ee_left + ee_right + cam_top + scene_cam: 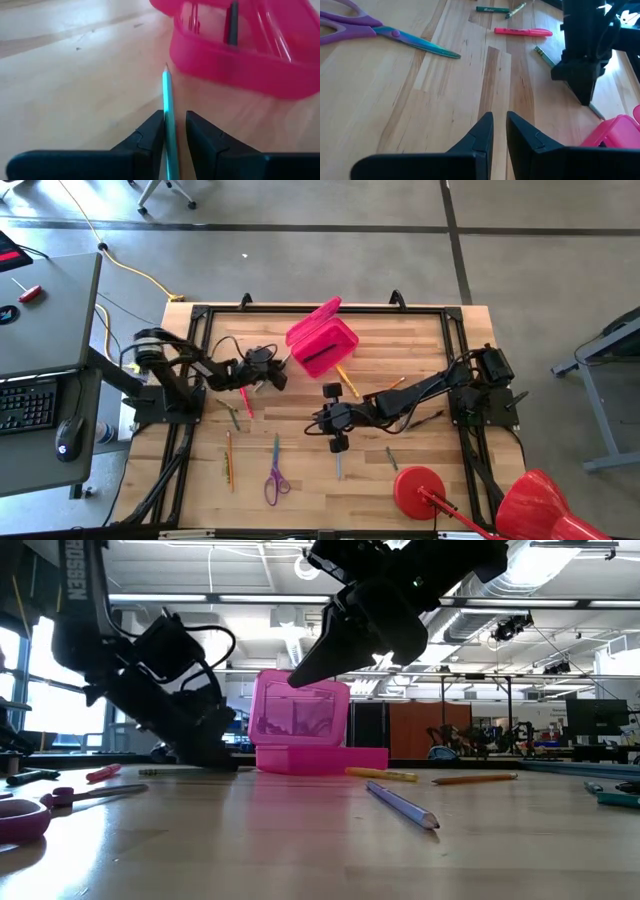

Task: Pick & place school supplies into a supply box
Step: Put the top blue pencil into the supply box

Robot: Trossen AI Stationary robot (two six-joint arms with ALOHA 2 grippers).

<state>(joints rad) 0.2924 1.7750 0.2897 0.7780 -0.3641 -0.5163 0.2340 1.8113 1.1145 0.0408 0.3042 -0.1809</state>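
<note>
Teal pencil [169, 115] between open fingers of left end effector [172, 131] beside pink box [240, 65] wall.

Can't see far end of teal pencil [169, 115] in left wrist view; it runs off picture edge between left gripper [173, 131] fingers. Supply box [240, 55] cut off at 3 o'clock. Dark thing [231, 22] inside box too blurry, can't tell what. Scissors [365, 30] handles cut off at 9 o'clock in right wrist view.
</note>
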